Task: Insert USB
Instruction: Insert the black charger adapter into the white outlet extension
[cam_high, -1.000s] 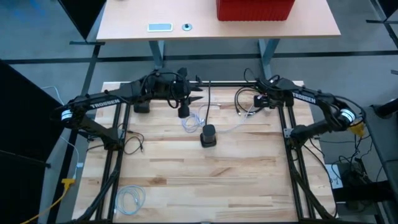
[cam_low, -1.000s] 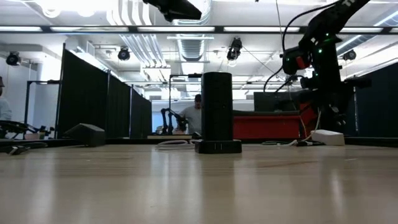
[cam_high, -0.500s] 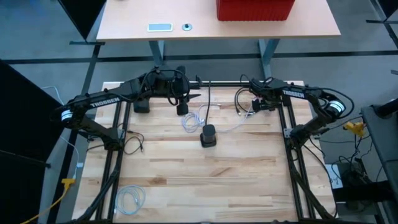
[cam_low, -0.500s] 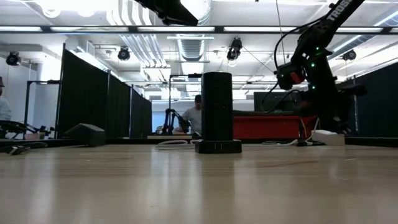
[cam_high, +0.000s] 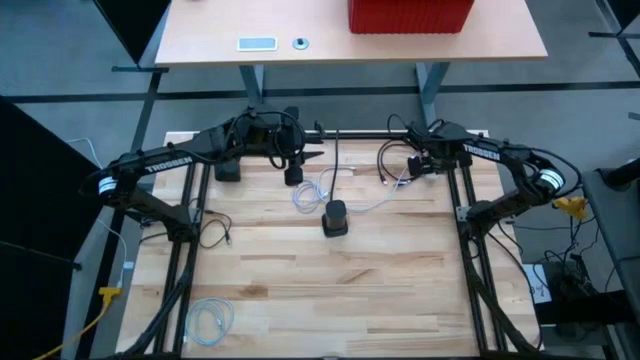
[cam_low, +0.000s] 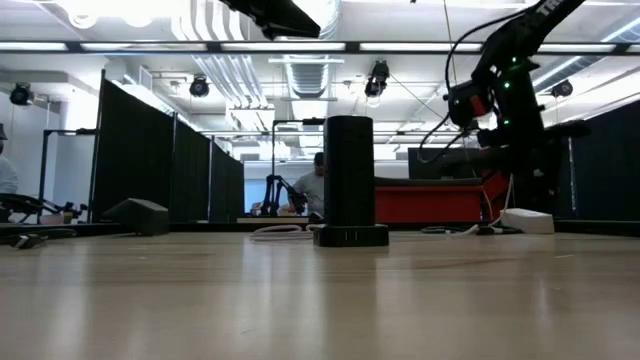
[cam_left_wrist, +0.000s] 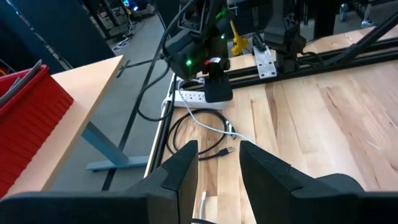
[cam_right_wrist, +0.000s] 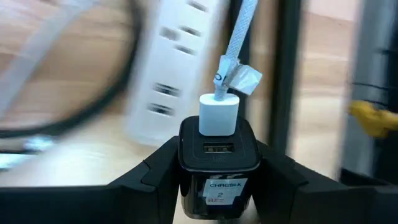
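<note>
My right gripper (cam_right_wrist: 217, 150), at the table's far right (cam_high: 414, 167), is shut on a black charger block (cam_right_wrist: 219, 158) with a numbered label. A white USB plug (cam_right_wrist: 219, 115) sticks into the block's upper port. Its braided white cable (cam_right_wrist: 239, 37) carries a small tag and runs off across the table (cam_high: 350, 205). Behind the block lies a white power strip (cam_right_wrist: 166, 81). My left gripper (cam_left_wrist: 217, 155) hangs open high over the far middle (cam_high: 303, 156), nothing between its fingers. A black cylindrical tower (cam_high: 335, 217) stands upright on its base mid-table. My right gripper pinches the charger block by its two side faces (cam_right_wrist: 183, 155) between its two fingers. The fingers slant steeply down from above. The block's port face with the plug points up toward the wrist camera. Whether the block touches the strip I cannot tell.
A black cable with a loose plug (cam_left_wrist: 217, 149) loops beside the strip. White cable coils lie by the tower (cam_high: 312, 190) and at the near left (cam_high: 210, 318). A black box (cam_high: 228, 170) sits far left. The table's near half is bare wood (cam_high: 330, 290).
My right gripper has swayed a little toward the table's left and back with the charger block, tipping steeper and rolling slightly. It has kept its hold. My left gripper has stayed where it was.
</note>
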